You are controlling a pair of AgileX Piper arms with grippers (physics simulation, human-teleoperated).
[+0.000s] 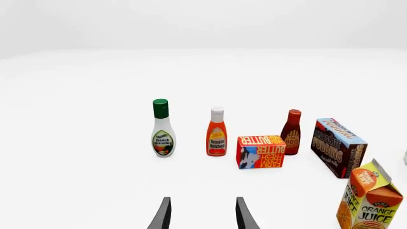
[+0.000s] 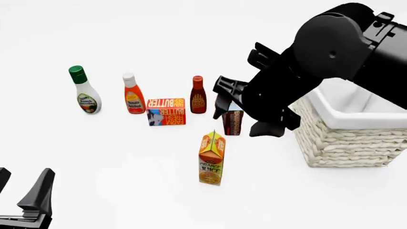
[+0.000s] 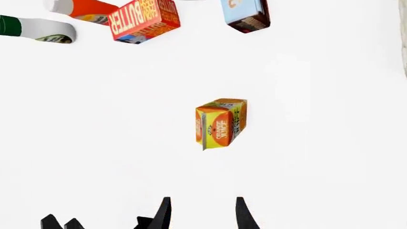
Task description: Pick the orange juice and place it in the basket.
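The orange juice (image 2: 212, 160) is a tall orange and yellow gable-top carton standing upright on the white table, left of the basket (image 2: 346, 136). It also shows in the right wrist view (image 3: 220, 123) and in the left wrist view (image 1: 372, 200). The basket is large, cream woven wicker with a white lining. My right gripper (image 2: 245, 116) is open and empty, held high above the table over the carton and pointing down at it (image 3: 202, 214). My left gripper (image 2: 22, 185) is open and empty, low at the front left, far from the carton (image 1: 202, 215).
A row behind the carton holds a ranch dressing bottle (image 2: 85, 90), a ketchup bottle (image 2: 133, 94), a red butter box (image 2: 166, 111), a BBQ sauce bottle (image 2: 198, 95) and a dark chocolate pudding box (image 2: 232, 123), partly hidden by my right arm.
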